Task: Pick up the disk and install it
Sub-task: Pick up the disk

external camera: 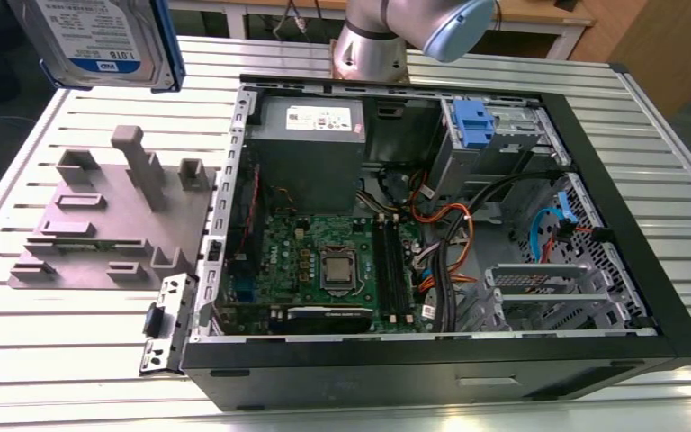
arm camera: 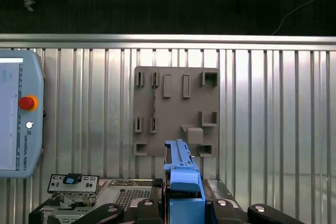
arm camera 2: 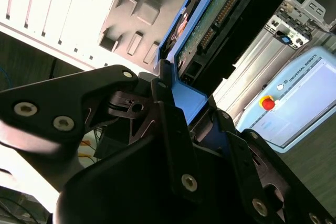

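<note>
The disk (external camera: 103, 38), a silver drive with a white-and-blue label in a blue carrier, hangs in the air high at the exterior view's left, above the slatted table and clear of the case. In both wrist views my gripper (arm camera: 184, 204) is shut on the handle end of its blue carrier (arm camera: 182, 178), with a black finger on each side. The second wrist view shows the gripper (arm camera 2: 190, 109) clamping that carrier, and the disk's green circuit-board underside (arm camera 2: 210, 14) stretches away from the fingers.
An open black computer case (external camera: 633, 225) lies on the slatted metal table (external camera: 669, 153), with a motherboard (external camera: 334, 265), a grey power-supply box (external camera: 309, 121) and a blue bracket (external camera: 471, 121) in its drive bay. A grey holder plate (external camera: 105, 216) lies beside the case. A teach pendant (arm camera: 16, 119) rests on the table.
</note>
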